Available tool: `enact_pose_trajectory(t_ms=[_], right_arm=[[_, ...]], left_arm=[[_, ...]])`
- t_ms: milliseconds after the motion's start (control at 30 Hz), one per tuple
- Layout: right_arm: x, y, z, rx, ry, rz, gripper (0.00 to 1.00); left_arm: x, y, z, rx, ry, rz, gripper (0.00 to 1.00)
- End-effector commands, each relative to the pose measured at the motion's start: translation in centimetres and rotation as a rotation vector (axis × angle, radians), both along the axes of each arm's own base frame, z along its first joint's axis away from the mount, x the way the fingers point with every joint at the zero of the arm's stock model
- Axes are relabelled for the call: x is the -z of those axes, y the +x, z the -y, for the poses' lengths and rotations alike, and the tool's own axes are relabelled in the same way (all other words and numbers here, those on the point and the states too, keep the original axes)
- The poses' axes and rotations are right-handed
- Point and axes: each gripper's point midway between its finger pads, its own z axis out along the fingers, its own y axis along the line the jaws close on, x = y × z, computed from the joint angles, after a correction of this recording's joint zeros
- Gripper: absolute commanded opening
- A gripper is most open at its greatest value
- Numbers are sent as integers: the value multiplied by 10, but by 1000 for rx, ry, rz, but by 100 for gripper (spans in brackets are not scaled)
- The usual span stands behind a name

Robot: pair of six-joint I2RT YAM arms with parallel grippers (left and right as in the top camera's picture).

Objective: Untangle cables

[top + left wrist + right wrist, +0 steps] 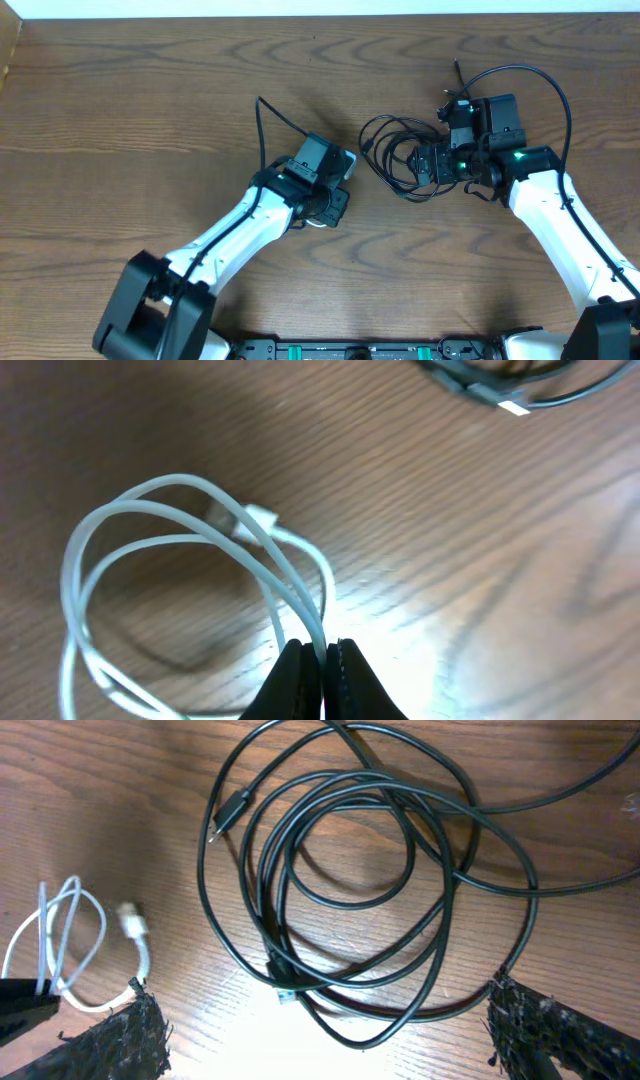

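A white cable (150, 530) hangs in loose loops above the wooden table, its plug (258, 518) hanging over the wood. My left gripper (322, 658) is shut on one strand of it. It shows small in the right wrist view (75, 935). In the overhead view it is mostly hidden under my left gripper (335, 192). A black cable (360, 870) lies coiled in several overlapping loops, with one plug (228, 815) at the upper left. My right gripper (330, 1040) is wide open, straddling the coil's near edge. From overhead, my right gripper (428, 163) sits over the black coil (385, 150).
Thicker black arm wires (265, 130) (550, 85) arc over the table by the left arm and the right arm. The table's far edge (320, 18) runs along the top. A black plug end (510, 405) lies beyond the white cable.
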Motion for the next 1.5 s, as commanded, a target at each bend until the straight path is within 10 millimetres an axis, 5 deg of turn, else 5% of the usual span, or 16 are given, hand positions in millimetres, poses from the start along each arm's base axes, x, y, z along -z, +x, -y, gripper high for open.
enact_pose_trajectory(t_ms=[0, 33, 100, 200, 333, 533, 633, 700, 867, 1067, 1300, 1467], right_arm=[[-4, -2, -6, -8, 43, -9, 99], [-4, -2, -6, -8, 43, -9, 99], [-4, -2, -6, 0, 47, -13, 99], [-4, -3, -8, 13, 70, -25, 99], [-8, -8, -22, -30, 128, -38, 99], [-15, -24, -60, -154, 243, -68, 99], [9, -30, -63, -37, 83, -116, 95], [22, -36, -69, 17, -5, -125, 96], [36, -44, -92, 46, -18, -153, 92], [63, -46, -121, 14, -86, -166, 89], [74, -33, -142, -7, -134, -179, 91], [93, -33, -154, -29, -165, -206, 80]], left_arm=[[-4, -3, 6, 37, -34, -5, 8], [-4, -3, 6, 37, -33, -6, 9], [-3, -4, 5, 36, -27, -13, 50], [-2, -6, 4, 36, -22, -23, 85], [-5, -6, 4, 2, -34, -30, 89], [-45, 1, -1, -26, -95, 67, 91], [-84, 20, -29, -160, -118, 185, 91], [-111, 34, -67, -325, -91, 287, 92], [-142, 40, -142, -649, -20, 394, 92], [-147, 33, -178, -768, 4, 396, 92], [-140, 27, -180, -768, 29, 363, 92], [-139, 26, -180, -768, 34, 355, 92]])
